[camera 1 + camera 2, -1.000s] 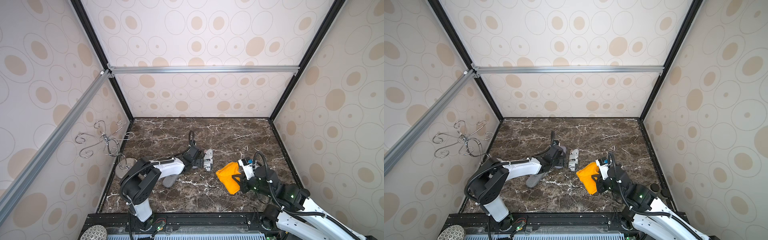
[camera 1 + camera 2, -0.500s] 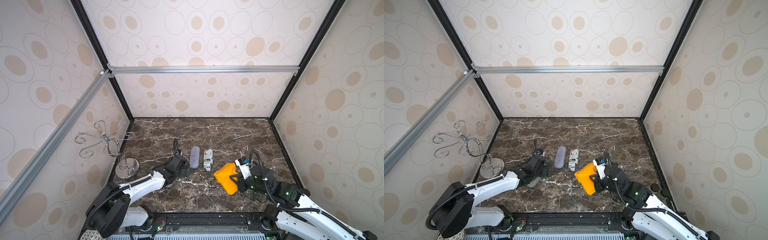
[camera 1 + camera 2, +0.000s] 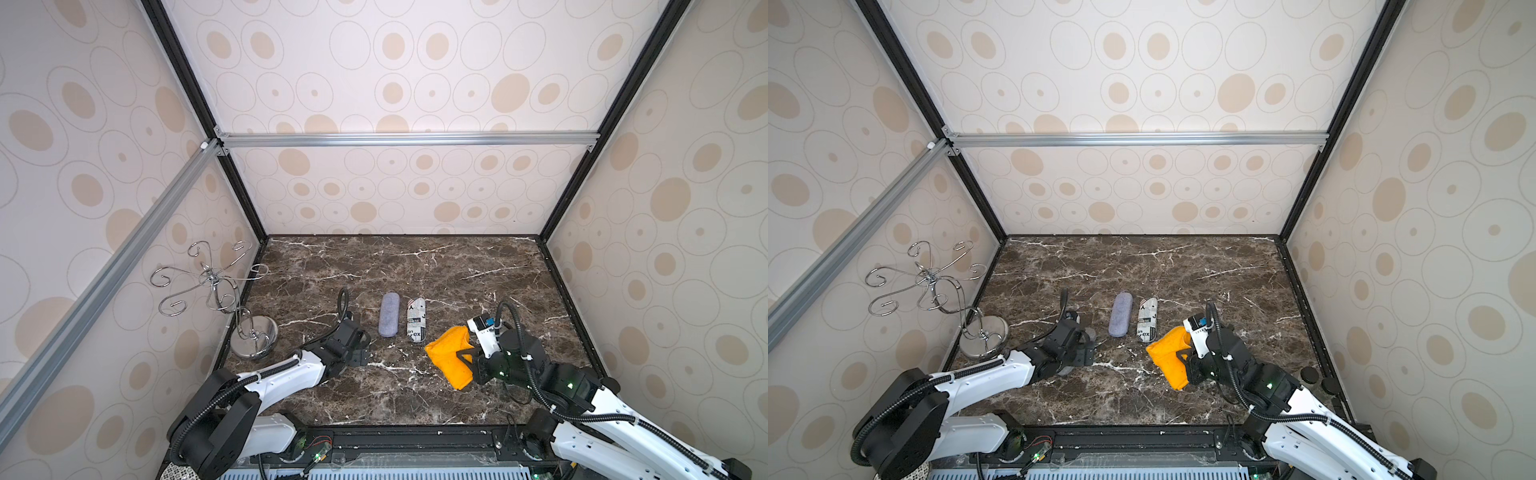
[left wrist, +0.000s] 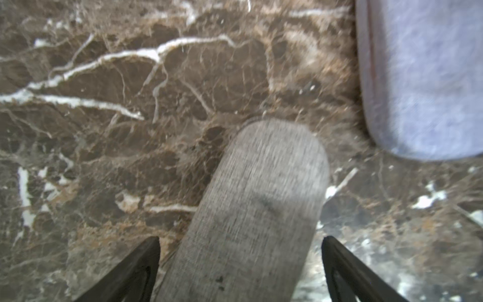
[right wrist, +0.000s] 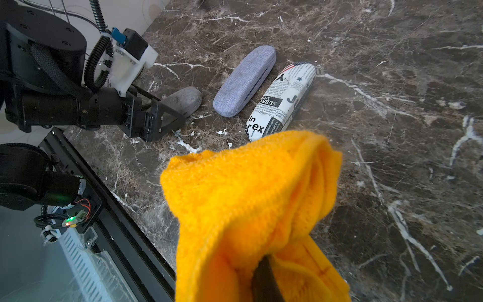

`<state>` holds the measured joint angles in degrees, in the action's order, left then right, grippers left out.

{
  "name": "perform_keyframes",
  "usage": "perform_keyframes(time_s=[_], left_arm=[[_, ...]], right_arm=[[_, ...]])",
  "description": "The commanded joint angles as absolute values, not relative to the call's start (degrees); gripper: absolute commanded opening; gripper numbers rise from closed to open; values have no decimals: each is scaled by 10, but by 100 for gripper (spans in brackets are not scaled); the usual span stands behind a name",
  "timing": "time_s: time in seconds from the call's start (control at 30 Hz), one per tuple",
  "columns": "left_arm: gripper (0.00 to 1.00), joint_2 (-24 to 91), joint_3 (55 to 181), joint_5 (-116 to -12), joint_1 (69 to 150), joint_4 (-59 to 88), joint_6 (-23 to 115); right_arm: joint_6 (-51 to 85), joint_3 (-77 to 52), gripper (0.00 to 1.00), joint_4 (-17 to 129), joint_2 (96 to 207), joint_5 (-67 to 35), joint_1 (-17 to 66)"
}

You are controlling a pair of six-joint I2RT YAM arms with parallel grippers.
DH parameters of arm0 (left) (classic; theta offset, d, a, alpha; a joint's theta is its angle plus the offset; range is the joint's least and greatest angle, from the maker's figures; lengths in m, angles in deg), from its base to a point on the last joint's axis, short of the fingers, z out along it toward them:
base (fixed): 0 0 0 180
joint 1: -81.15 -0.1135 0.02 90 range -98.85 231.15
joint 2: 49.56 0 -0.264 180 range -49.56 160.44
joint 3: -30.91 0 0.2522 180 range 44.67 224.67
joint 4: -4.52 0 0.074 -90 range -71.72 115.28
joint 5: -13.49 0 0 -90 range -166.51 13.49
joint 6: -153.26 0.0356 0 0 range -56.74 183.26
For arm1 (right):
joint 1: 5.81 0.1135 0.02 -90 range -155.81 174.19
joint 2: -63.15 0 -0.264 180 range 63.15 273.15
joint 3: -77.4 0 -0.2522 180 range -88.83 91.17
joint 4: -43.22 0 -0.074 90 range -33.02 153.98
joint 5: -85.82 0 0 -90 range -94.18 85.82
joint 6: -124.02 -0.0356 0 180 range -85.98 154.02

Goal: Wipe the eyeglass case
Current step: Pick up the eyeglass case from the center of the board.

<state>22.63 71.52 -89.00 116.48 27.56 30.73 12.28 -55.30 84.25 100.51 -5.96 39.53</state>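
Three eyeglass cases lie on the marble floor. A dark grey case (image 4: 256, 204) lies between the spread fingers of my left gripper (image 4: 240, 251), with a gap on each side. The right wrist view shows that grey case (image 5: 183, 100) poking out past the left gripper (image 5: 167, 115). To its right lie a blue-grey case (image 3: 389, 313) and a newspaper-print case (image 3: 416, 320), side by side. My right gripper (image 3: 465, 357) is shut on a bunched orange cloth (image 3: 451, 355), held just right of the print case's near end.
A chrome wire stand (image 3: 249, 336) with curled hooks rises at the left wall, close behind my left arm. The black front rail (image 5: 125, 209) runs along the near floor edge. Two black knobs (image 3: 1308, 374) sit by the right wall.
My left gripper let go of the blue-grey case, which now lies bare, and drew back toward the front left over the dark grey case. The right gripper with the cloth barely shifted.
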Motion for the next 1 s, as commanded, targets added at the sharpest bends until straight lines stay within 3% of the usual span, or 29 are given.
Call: perform_keyframes(time_s=[0.0, 0.47, 0.7, 0.87, 0.97], left_arm=[[89, 201, 689, -872, 1161, 268, 283], [75, 126, 629, -912, 1194, 259, 246], [73, 124, 628, -913, 1206, 261, 246], [56, 108, 629, -925, 1228, 263, 254], [54, 83, 633, -936, 1240, 262, 265]], right_arm=[[114, -565, 0, 820, 1008, -67, 395], [109, -575, 0, 799, 1023, -83, 395], [108, -576, 0, 801, 1021, -81, 395], [109, -574, 0, 805, 1023, -76, 395], [113, -575, 0, 806, 1023, -66, 395]])
